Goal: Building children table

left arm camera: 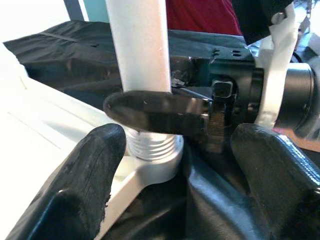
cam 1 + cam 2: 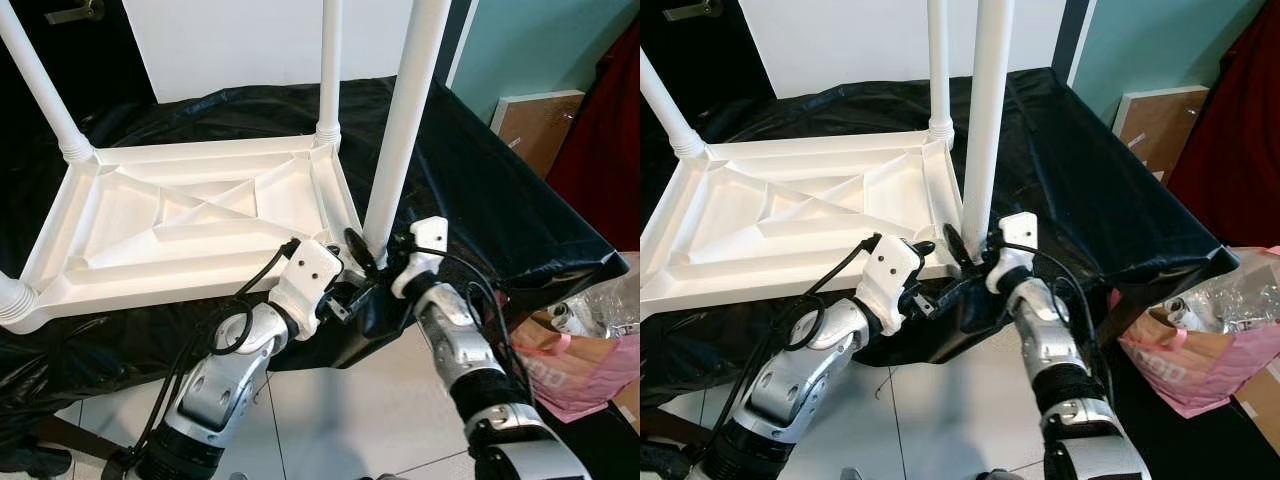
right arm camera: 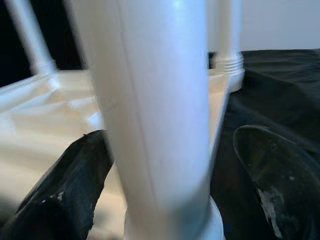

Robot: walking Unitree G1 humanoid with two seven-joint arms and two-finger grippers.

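Observation:
A white plastic children's table (image 2: 190, 220) lies upside down on a black cloth (image 2: 480, 190), its legs pointing up. My right gripper (image 2: 375, 250) stands open at the near right corner, its fingers (image 3: 65, 185) either side of the foot of the white leg (image 2: 400, 130). One finger rests against the leg and the other stands a little off it. My left gripper (image 2: 345, 300) is open just in front of the same corner, aimed at the leg's threaded collar (image 1: 152, 145). Its two fingers (image 1: 95, 170) are wide apart and hold nothing.
Other legs rise at the back left (image 2: 40, 90) and back right (image 2: 330, 70), and a socket (image 2: 12, 300) shows at the near left. A pink bag (image 2: 590, 370) lies on the floor at right, a brown board (image 2: 535, 125) leans behind it. Tiled floor (image 2: 340, 420) lies below the arms.

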